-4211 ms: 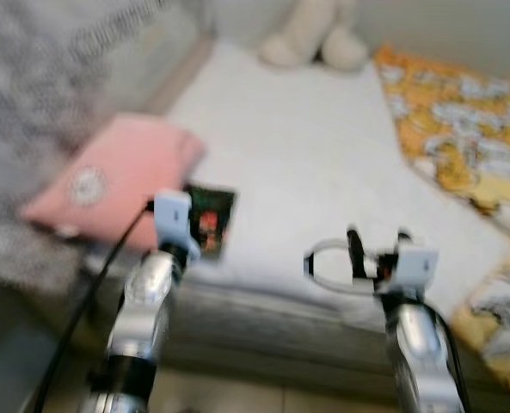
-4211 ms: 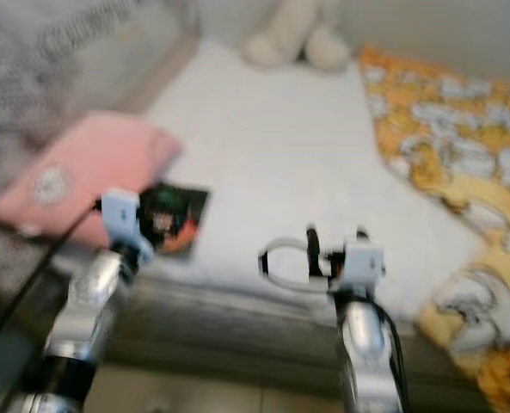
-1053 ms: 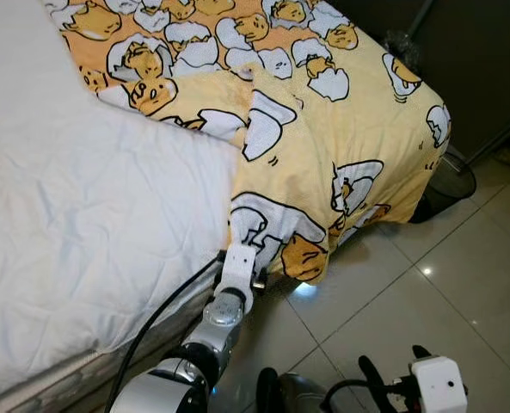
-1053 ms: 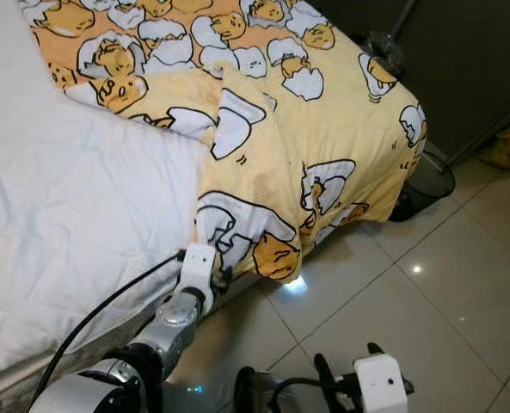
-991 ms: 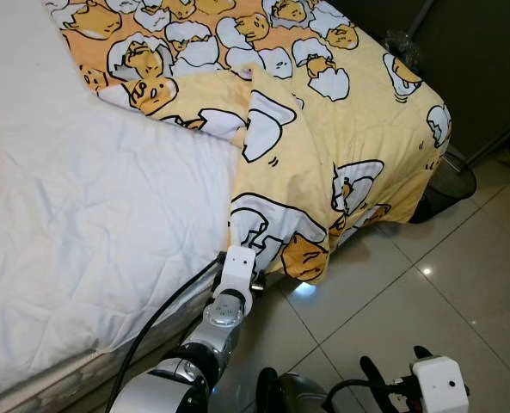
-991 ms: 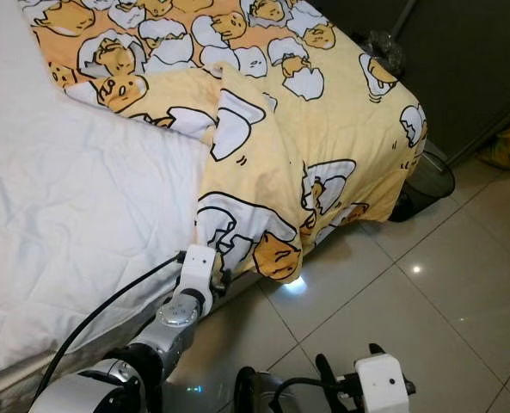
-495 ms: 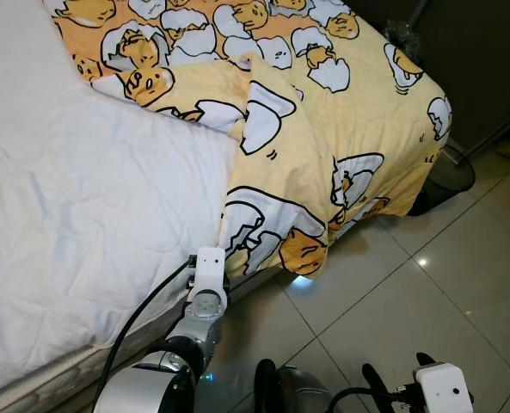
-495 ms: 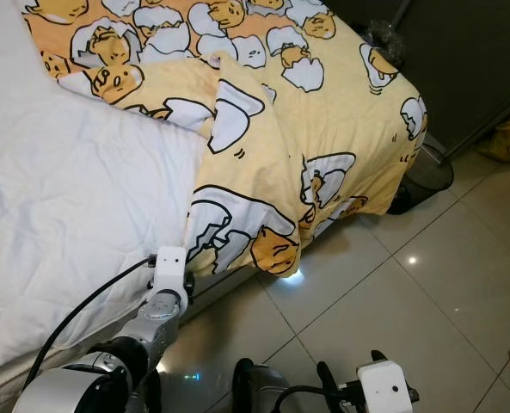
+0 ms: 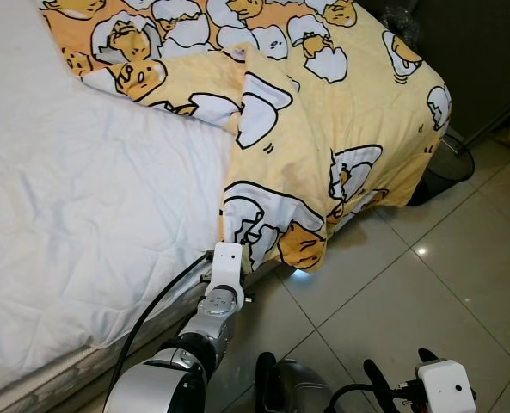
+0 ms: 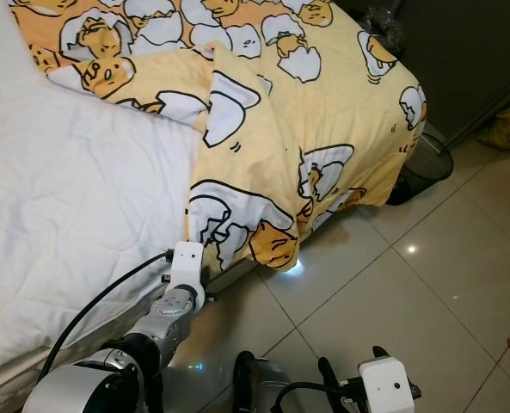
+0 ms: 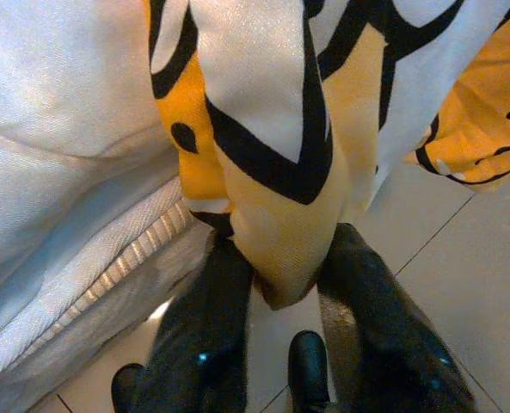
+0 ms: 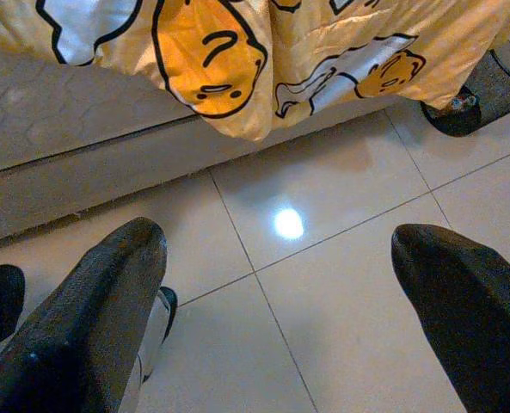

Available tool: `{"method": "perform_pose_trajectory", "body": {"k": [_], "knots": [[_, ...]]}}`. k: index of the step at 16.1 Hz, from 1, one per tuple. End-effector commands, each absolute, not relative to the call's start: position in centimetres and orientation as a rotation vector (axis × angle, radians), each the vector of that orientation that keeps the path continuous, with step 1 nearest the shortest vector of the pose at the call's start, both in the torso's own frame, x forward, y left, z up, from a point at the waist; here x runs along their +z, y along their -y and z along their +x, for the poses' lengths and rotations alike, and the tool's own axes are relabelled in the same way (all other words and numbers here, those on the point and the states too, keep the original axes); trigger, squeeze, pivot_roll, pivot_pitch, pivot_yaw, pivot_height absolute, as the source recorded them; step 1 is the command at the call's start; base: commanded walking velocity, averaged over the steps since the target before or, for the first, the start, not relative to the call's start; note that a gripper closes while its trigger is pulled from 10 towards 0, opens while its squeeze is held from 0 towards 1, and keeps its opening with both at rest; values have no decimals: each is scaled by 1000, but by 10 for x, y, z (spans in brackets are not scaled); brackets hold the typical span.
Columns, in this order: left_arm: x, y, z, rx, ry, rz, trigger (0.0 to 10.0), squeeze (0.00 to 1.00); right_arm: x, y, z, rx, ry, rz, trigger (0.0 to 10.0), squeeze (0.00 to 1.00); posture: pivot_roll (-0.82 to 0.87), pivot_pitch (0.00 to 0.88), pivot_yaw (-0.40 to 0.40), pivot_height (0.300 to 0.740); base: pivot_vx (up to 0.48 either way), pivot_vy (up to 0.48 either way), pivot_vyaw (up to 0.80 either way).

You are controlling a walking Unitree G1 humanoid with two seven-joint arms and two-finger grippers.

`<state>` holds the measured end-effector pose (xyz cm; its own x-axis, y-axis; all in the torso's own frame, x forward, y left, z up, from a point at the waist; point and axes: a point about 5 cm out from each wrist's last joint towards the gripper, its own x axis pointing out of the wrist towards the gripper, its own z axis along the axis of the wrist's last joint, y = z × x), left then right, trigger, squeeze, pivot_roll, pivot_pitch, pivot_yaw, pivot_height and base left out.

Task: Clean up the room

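Left wrist view: our left gripper (image 11: 280, 284) has its two black fingers (image 11: 207, 318) pinched on a hanging fold of the yellow blanket (image 9: 323, 129), right at the edge of the bed (image 9: 82, 249). The blanket covers the bed's far corner and drapes over its side toward the tiled floor (image 9: 427, 292). Our right gripper (image 12: 280, 301) hangs low over the floor, near the bed, jaws spread wide and holding nothing. A black bin (image 9: 448, 163) stands just beside the bed's corner.

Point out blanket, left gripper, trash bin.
blanket (image 9: 323, 112): left eye view, top surface over the bed corner.
left gripper (image 11: 276, 297): left wrist view, between fingertips, shut on blanket hem.
trash bin (image 9: 448, 168): left eye view, mesh wall.
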<state>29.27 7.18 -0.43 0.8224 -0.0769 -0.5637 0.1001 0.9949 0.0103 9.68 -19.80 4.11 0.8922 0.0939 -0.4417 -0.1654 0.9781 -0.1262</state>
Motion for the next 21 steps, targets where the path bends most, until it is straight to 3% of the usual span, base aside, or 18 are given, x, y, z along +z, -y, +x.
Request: {"method": "perform_pose_trajectory", "body": {"k": [1, 14, 15, 17, 21], "knots": [[-2, -56, 291, -135, -593, 21, 0, 0, 41, 203, 91, 114, -477, -170, 10000, 0, -271, 263, -138, 740, 0, 0, 0], [0, -55, 292, -147, -584, 24, 0, 0, 41, 203, 90, 114, -478, -169, 10000, 0, -270, 264, -137, 740, 0, 0, 0], [2, -69, 296, -225, -504, 150, 10000, 0, 31, 196, 126, 116, -427, -145, 10000, 0, -166, 162, -92, 740, 0, 0, 0], [4, -73, 298, -269, -467, 204, 10000, 0, 29, 192, 143, 118, -398, -126, 10000, 0, -165, 157, -86, 740, 0, 0, 0], [5, -69, 297, -311, -459, 192, 10000, 0, 27, 188, 141, 153, -389, -89, 10000, 0, -158, 148, -75, 740, 0, 0, 0]]}}
